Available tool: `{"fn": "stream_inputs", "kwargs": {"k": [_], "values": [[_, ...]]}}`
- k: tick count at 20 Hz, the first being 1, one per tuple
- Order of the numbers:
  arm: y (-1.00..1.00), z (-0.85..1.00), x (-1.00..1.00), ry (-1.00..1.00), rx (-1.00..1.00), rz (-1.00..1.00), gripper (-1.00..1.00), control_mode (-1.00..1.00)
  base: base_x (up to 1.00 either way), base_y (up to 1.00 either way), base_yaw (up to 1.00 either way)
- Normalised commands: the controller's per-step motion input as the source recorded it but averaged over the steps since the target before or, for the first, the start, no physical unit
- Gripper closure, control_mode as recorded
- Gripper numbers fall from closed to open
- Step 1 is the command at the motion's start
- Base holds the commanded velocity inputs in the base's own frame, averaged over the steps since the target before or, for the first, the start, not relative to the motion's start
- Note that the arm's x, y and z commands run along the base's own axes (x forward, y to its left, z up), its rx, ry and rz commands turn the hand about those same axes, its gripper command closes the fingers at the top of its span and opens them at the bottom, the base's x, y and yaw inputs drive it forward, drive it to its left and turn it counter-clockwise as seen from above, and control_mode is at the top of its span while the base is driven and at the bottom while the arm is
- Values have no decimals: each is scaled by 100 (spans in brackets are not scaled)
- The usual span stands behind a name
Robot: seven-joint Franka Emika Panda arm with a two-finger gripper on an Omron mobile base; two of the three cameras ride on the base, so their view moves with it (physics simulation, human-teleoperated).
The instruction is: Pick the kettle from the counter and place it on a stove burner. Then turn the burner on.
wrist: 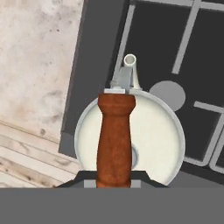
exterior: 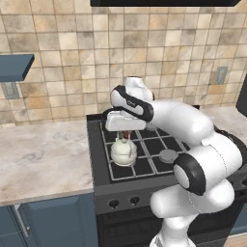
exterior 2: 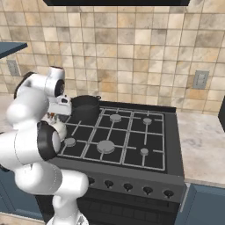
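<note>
Kettle (wrist: 148, 131) smooth cream enamel, handle (wrist: 114, 140) matt orange-red; bench (exterior: 43, 159) polished marbled stone; stove (exterior 2: 127, 132) black, grey metal burner cap (exterior 2: 105, 146).

- A tan and beige tiled wall (exterior: 144, 43) runs behind everything.
- A grey wall outlet (exterior 2: 200, 79) sits on the tiles, right of the dark pot (exterior 2: 85, 108).
- A blue shelf (exterior: 14, 66) juts out at upper left.
- Dark blue cabinets (exterior: 53, 219) stand low, left of the pot.
- A black range hood (exterior 2: 116, 2) hangs above the pot.
</note>
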Motion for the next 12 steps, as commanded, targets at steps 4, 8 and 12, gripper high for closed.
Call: {"fn": "stream_inputs", "kwargs": {"k": [4,8,12], "values": [[-58,0,5,11,0,-23,100,-100,0,0,0],[-9,-4,33,0,0,-9,100,-100,0,0,0],[-8,-5,37,0,0,-1,100,-100,0,0,0]]}}
